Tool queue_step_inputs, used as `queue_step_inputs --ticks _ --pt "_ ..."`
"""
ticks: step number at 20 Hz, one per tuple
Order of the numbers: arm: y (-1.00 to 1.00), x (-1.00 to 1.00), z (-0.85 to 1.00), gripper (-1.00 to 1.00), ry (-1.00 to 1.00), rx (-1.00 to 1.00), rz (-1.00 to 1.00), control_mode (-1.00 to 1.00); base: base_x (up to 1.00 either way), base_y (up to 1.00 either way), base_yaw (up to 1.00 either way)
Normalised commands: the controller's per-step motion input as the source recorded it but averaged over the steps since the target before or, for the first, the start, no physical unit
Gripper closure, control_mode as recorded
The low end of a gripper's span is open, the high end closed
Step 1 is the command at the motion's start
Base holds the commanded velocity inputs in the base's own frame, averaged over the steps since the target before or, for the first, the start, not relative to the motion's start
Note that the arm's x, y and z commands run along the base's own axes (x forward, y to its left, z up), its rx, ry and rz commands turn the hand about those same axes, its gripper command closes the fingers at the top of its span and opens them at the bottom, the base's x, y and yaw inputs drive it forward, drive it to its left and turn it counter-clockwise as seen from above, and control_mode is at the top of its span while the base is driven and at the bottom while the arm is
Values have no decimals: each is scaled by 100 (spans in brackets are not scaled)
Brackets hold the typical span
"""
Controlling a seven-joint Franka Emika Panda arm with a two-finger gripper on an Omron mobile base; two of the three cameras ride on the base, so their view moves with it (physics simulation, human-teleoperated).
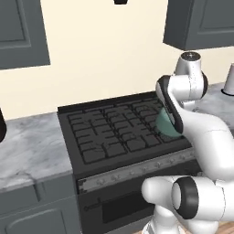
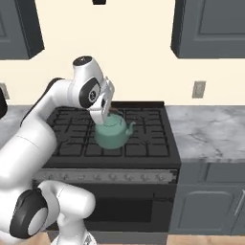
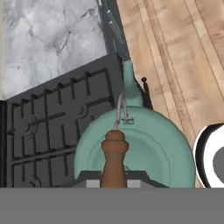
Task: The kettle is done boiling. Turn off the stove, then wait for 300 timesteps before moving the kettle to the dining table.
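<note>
While the kettle (image 2: 112, 132) hangs just above the right-hand grates of the stove (image 2: 72, 139), its teal body appears lifted off the black cast iron, spout pointing to the right in the right base view. From the hand view, the kettle (image 3: 144, 148) sits directly under the camera, brown handle grip uppermost, thin wire handle arching over the lid, and the curved spout reaching past the stove's front edge toward the wooden floor (image 3: 183, 52). The end effector (image 2: 103, 114) is pressed together at the top of the kettle, pinching its handle; the fingertips themselves are mostly hidden against the lid. In the left base view the kettle (image 1: 165, 124) shows as a teal sliver behind the arm's forearm. The stove (image 1: 114, 132) has a silver knob strip along its front and a dark oven door below. Marble surface (image 2: 210, 129) flanks the stove on both sides, with grey cabinets (image 2: 210, 26) on the cream wall above.
</note>
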Motion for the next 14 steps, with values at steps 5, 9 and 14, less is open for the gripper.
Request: queue_step_inputs --ticks 5,9,14 --pt "0 0 0 100 0 0 0 100 -23 0 -46" --pt "0 0 0 100 0 0 0 100 -23 0 -48" --pt "0 0 0 100 0 0 0 100 -9 0 -52"
